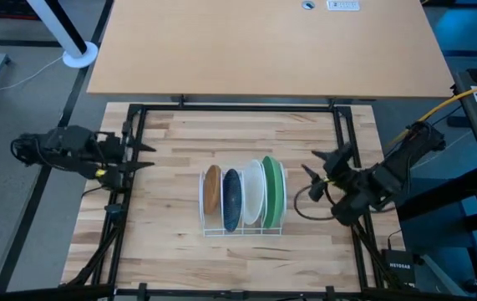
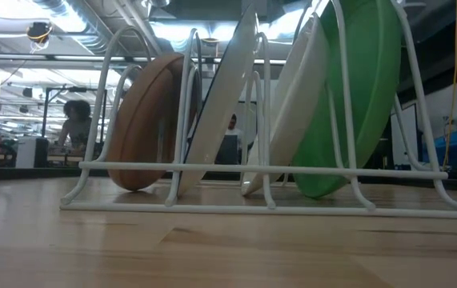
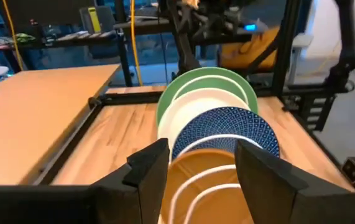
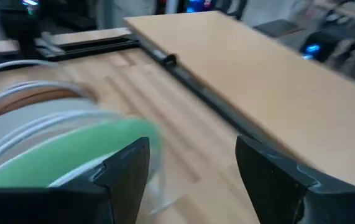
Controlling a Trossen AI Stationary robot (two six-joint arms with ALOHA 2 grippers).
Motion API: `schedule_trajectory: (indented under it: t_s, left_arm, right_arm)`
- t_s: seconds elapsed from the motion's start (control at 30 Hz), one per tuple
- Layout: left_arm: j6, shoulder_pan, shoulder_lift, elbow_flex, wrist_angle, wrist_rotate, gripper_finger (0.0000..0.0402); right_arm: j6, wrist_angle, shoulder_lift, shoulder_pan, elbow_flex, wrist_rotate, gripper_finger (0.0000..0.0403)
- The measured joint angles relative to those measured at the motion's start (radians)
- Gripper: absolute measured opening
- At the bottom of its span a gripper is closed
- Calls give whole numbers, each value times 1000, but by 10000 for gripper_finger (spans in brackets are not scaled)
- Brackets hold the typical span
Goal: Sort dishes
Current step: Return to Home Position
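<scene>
The four plates stand on edge side by side in the white wire rack (image 1: 242, 231), which sits at the middle of the wooden table (image 1: 171, 242). From the left arm's side to the right's, they are the tan-brown plate (image 1: 212, 191), the dark blue plate (image 1: 231, 201), the white plate (image 1: 252, 194) and the green plate (image 1: 272, 194). In the low view they all lean the same way against the rack's wire loops, with their lower rims on its base wires.

The left gripper (image 1: 144, 156) is high over the table's left edge, well apart from the rack and pointing toward it. Its fingers are apart with nothing between them. The right gripper (image 1: 311, 162) is near the rack's green-plate end, angled toward it. Its fingers are also spread and hold nothing. Neither gripper touches a plate.

A tan desk (image 1: 263, 42) adjoins the table's far side. In the low view a person (image 2: 74, 120) shows in the room beyond.
</scene>
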State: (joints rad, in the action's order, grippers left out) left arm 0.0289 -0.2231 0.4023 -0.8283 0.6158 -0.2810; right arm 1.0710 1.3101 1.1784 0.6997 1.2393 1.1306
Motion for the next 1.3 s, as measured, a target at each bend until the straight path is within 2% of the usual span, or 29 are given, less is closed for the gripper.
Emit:
schedule_trajectory:
  t_s: [0.13,0.27,0.43,0.6,0.83,1.03,1.1,1.17,1.23,1.3]
  left_arm:
    - [-46,0,-128,197,-145,0,175]
    - [-49,0,-205,375,-283,0,175]
    - [-82,0,-264,525,-395,-1,175]
    - [-123,1,-313,593,-420,-16,175]
    - [-125,1,-354,627,-408,-22,175]
    - [-55,1,-354,626,-335,-30,175]
    - [-57,1,-354,626,-322,-30,175]
    - [-76,1,-354,626,-310,-30,175]
    - [-102,1,-354,626,-300,-30,175]
    - [-120,1,-354,626,-303,-30,175]
  right_arm:
    - [-4,-166,-54,70,-141,-40,245]
    - [-16,-309,-84,141,-257,-33,245]
    - [-14,-492,-110,219,-407,3,245]
    - [55,-602,-121,271,-537,4,245]
    - [131,-709,-121,312,-657,22,245]
    - [127,-938,-121,322,-770,-13,245]
    - [88,-1077,-120,322,-821,-35,245]
    - [-23,-1274,-120,321,-872,-58,245]
    - [-194,-1496,-120,318,-921,-92,245]
    - [-397,-1726,-120,296,-961,-186,245]
